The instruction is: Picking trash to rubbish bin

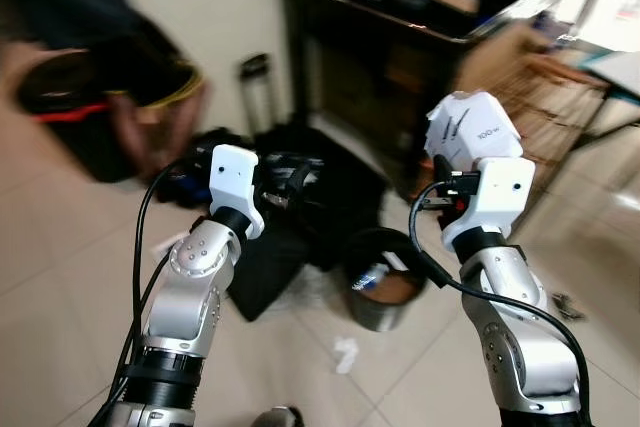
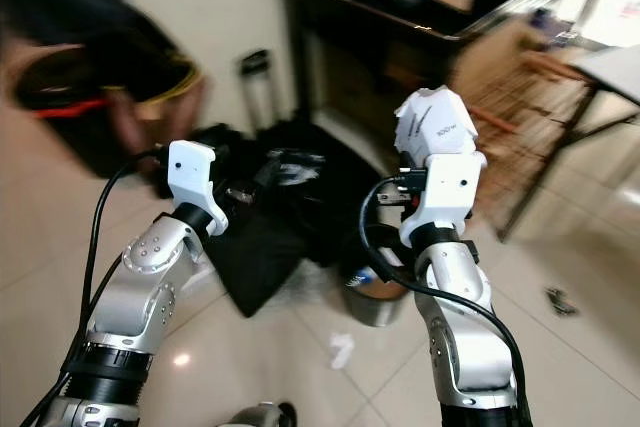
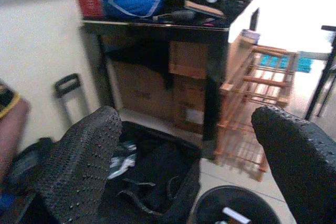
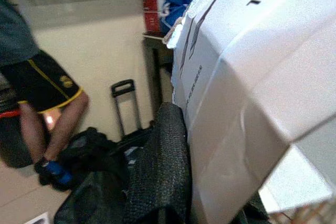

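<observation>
Right gripper (image 1: 462, 162) is clamped on a crumpled white carton (image 1: 468, 129), held up right of centre in the head views. In the right wrist view the carton (image 4: 252, 93) fills the right half, one black finger (image 4: 160, 166) pressed flat against its side; dark print "100" on it.

Handling, my read: light, hollow card, already creased, so it dents rather than slips. The grip across its flat faces looks fine; squeezing harder only crushes it. Nothing fragile. It should drop free once the fingers part.

Bin (image 1: 385, 292) sits on the floor at lower centre, below and left of the carton, dark round rim, some rubbish already in it. The left wrist view catches its rim (image 3: 236, 208) at the bottom edge. The carton is not over the bin yet, so the carry is unfinished, and the release needs the arm brought in and down toward the rim.

Left gripper (image 3: 184, 166) is raised at centre left, holding nothing, fingers spread wide; both studded pads (image 3: 84, 161) frame an open black bag (image 1: 300, 207) on the floor behind the bin.

A small white scrap (image 1: 345, 354) lies on the tiles just in front of the bin, probably the next pick.

Beyond: black table (image 1: 370, 37) at upper centre, wooden rack (image 1: 535, 112) at right, a person (image 1: 110, 77) blurred at upper left. Head views are smeared, so fine detail is unreliable.
</observation>
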Motion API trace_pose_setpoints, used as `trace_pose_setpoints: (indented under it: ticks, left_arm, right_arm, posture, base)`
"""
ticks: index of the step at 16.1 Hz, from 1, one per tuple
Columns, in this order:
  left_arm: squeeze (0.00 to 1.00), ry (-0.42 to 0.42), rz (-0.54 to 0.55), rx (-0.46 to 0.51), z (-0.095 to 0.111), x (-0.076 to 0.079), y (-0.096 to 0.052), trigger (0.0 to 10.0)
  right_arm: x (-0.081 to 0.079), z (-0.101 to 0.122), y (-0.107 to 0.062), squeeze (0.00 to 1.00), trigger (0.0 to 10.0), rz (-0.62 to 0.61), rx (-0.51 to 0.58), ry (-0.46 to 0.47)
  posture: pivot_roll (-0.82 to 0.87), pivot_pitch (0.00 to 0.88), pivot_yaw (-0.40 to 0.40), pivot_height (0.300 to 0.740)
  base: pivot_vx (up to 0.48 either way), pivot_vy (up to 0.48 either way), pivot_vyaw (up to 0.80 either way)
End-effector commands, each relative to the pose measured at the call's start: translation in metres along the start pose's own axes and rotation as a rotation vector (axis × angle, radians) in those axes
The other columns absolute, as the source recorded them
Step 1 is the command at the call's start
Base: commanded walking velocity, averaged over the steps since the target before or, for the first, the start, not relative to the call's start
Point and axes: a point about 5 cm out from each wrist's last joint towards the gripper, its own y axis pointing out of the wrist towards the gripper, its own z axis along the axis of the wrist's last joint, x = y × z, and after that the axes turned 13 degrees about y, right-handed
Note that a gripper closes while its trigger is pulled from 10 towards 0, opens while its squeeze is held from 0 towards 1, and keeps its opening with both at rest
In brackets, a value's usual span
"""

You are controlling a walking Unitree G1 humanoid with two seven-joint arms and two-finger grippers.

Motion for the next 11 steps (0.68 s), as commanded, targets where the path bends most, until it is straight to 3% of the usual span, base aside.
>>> trace_pose_setpoints:
  ticks: [1,11]
  left_arm:
    - [0.0,0.006,-0.008,0.001,0.0008,0.003,0.0007,10.0]
    - [0.0,-0.008,-0.031,-0.001,-0.0019,0.0047,-0.0006,10.0]
  right_arm:
    - [0.0025,0.002,-0.0001,0.0,10.0,-0.015,0.008,0.005]
    - [0.0033,0.0029,-0.0006,0.0,10.0,-0.026,0.014,0.001]
  posture:
    - [-0.02,0.094,0.032,0.74]
    - [-0.03,0.104,0.03,0.74]
  base:
    - [0.0,0.0,0.0]
    - [0.0,0.0,-0.08]
